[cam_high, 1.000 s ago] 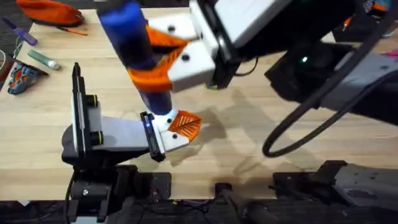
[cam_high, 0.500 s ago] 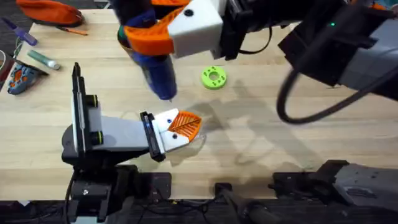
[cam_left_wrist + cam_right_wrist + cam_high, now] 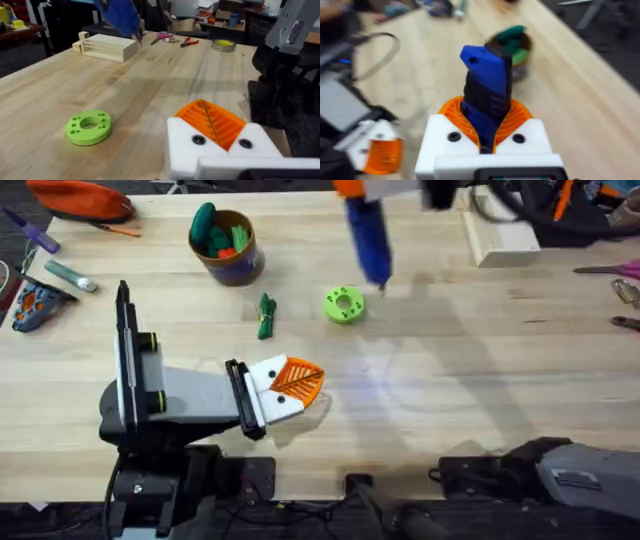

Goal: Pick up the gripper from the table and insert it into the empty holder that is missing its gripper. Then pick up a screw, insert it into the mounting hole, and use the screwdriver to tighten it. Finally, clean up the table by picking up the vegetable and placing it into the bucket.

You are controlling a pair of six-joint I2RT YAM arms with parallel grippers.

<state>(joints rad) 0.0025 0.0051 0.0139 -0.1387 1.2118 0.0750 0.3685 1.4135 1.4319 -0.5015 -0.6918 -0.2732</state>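
Right gripper [image 3: 487, 132] clamped on the screwdriver [image 3: 367, 230] — held above the table [image 3: 450, 380], tip down near the lime-green disc [image 3: 344, 305].
Left gripper [image 3: 290, 385] rests low on the table, orange pads together, nothing between them. Vegetable [image 3: 266, 315] lies between the disc and the bucket [image 3: 228, 248] — bucket at the far left, toy greens inside.
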